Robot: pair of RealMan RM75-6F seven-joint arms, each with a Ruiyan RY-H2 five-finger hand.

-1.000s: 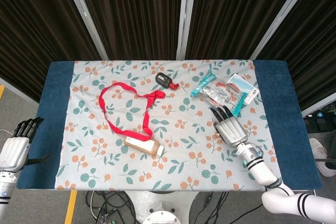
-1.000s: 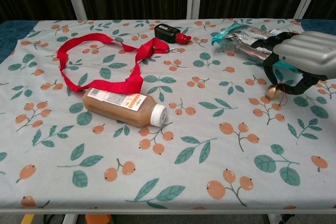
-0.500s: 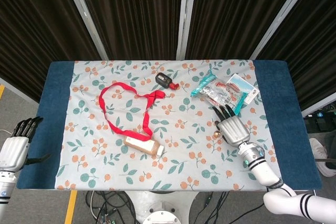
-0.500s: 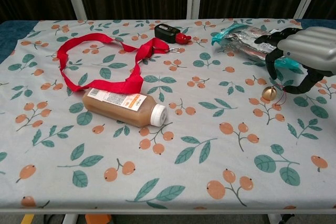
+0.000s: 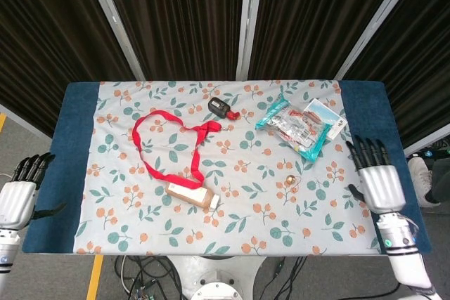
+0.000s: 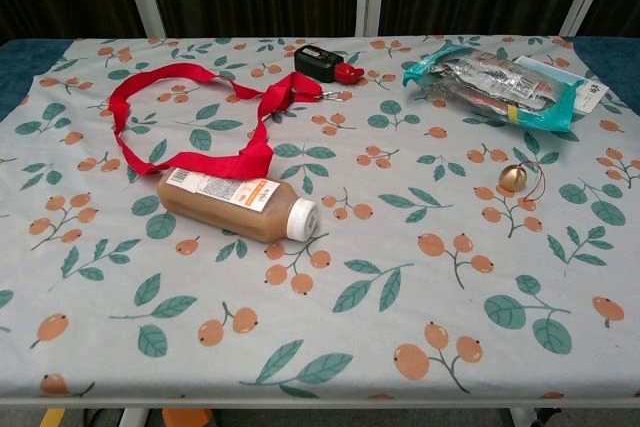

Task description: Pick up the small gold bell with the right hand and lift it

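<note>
The small gold bell [image 6: 513,177] lay round and shiny on the floral cloth [image 6: 400,347], right of centre, untouched. At far left, the left hand [image 5: 17,194] hung off the table, fingers straight, empty. A red ribbon [image 6: 200,112] looped above a brown, white-capped bottle [image 6: 235,205], its label unreadable. A crinkly foil packet [image 6: 500,82] sat rearward. The right hand [image 5: 376,177] hovered at the right edge, fingers spread, holding nothing.

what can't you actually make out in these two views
- Right hand: outside the chest view's frame; the head view shows only its back, palm side hidden.
- Left hand: cut off by the head view's left edge.
- Bottle label text: too small.
- Gold bell: tiny speck in the head view.
</note>
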